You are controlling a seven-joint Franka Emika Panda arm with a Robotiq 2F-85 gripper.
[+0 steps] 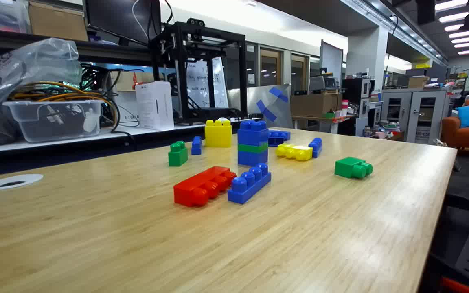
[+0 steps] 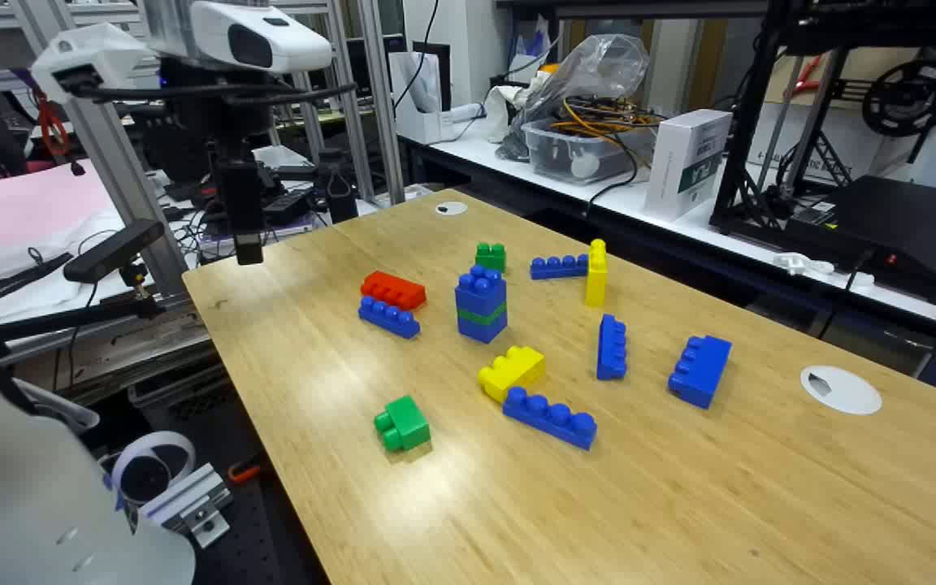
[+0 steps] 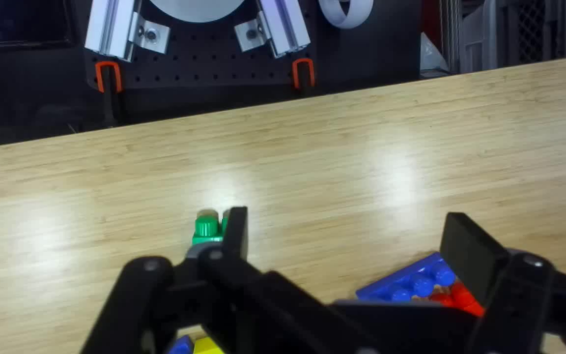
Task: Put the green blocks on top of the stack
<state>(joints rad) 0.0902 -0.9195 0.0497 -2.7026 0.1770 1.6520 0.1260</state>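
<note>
On wooden table [image 2: 679, 496]: one upright blue-and-green stack [image 2: 481, 307]; one green block [image 2: 491, 258] behind, studs up; a second green block [image 2: 405, 423] well apart, on its side; five blue bricks [image 2: 702, 371]; two yellow bricks [image 2: 516, 371]; one red brick [image 2: 395, 292].

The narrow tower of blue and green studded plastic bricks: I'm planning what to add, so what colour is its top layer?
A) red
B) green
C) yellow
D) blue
D: in both exterior views, blue studs crown the tower, and its green layer sits lower.
</note>
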